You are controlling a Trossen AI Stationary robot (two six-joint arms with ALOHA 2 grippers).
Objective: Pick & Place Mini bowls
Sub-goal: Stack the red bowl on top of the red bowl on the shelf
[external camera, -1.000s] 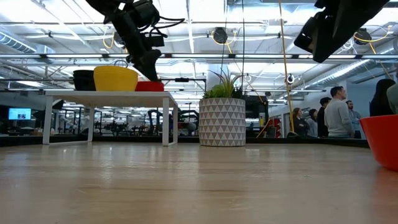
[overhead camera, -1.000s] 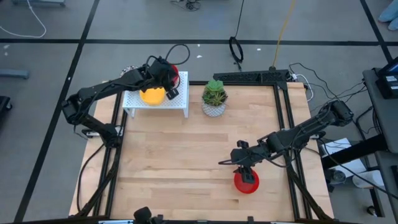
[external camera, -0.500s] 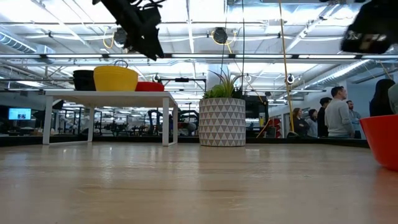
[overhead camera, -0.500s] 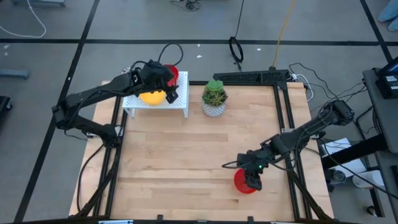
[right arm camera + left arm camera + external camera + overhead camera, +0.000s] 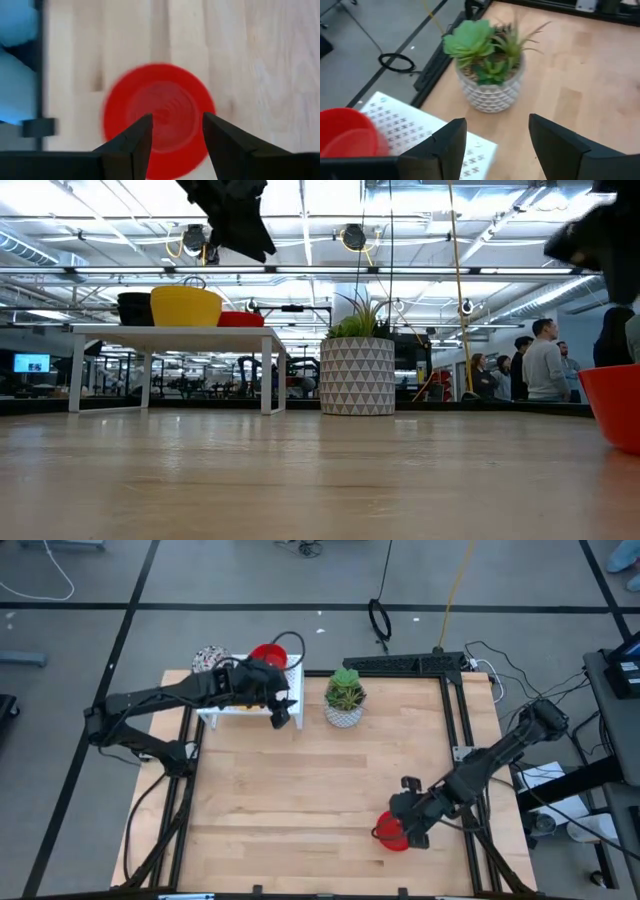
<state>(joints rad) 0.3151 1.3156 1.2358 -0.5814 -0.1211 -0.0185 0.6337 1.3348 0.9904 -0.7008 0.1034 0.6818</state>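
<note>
A red mini bowl point(image 5: 390, 837) sits on the table near its right near corner; it also shows in the low view point(image 5: 612, 405). My right gripper point(image 5: 410, 825) hangs open above it, and the red bowl point(image 5: 159, 112) shows between its fingers, farther down. On the white rack point(image 5: 250, 710) at the far left stand another red bowl point(image 5: 267, 654), a patterned bowl point(image 5: 208, 658) and a yellow bowl point(image 5: 185, 306). My left gripper point(image 5: 281, 708) is open, raised above the rack's right end point(image 5: 420, 130), empty.
A white patterned pot with a green plant point(image 5: 345, 700) stands right of the rack, close to my left gripper. A dark bowl-like shape point(image 5: 135, 308) sits at the rack's left end. The middle of the wooden table point(image 5: 320, 790) is bare. People stand in the room beyond point(image 5: 545, 360).
My left gripper has risen from beside the yellow bowl on the rack and moved toward the table's right and near side, still over the rack's right end. My right gripper has moved toward the near edge, over the red bowl. The bowls have stayed put.
</note>
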